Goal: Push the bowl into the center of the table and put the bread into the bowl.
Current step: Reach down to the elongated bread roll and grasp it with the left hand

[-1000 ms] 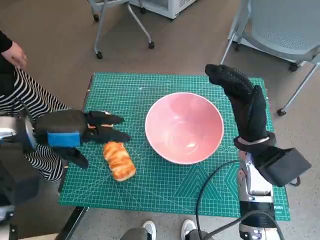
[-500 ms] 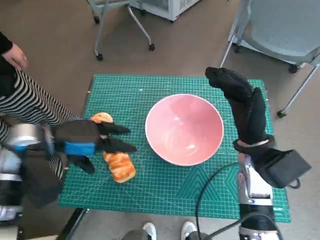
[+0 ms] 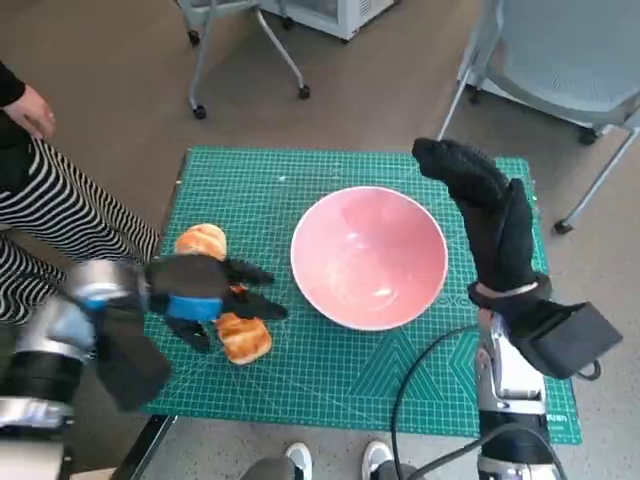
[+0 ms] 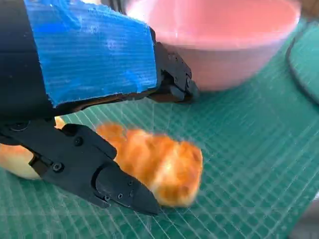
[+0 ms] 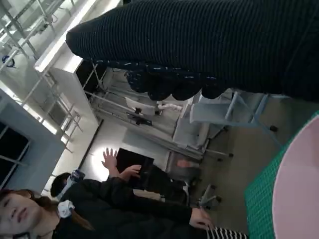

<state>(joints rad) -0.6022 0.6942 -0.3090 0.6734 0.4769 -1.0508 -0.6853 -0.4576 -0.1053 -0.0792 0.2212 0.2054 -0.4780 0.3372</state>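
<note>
- Now the left hand (image 3: 205, 297) has swung lower over the bread (image 3: 243, 337), fingers apart, grasping nothing yet.
- The bowl (image 3: 368, 256) already sits mid-table; the right hand (image 3: 487, 205) stays beside it, holding nothing.

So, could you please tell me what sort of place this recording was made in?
Probably a lab or office workroom: a green cutting mat covers the small table, wheeled chairs stand on the floor, and the right wrist view shows metal shelving and people.

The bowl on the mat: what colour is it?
Pink, inside and out; the bowl shows best in the head view.
</note>
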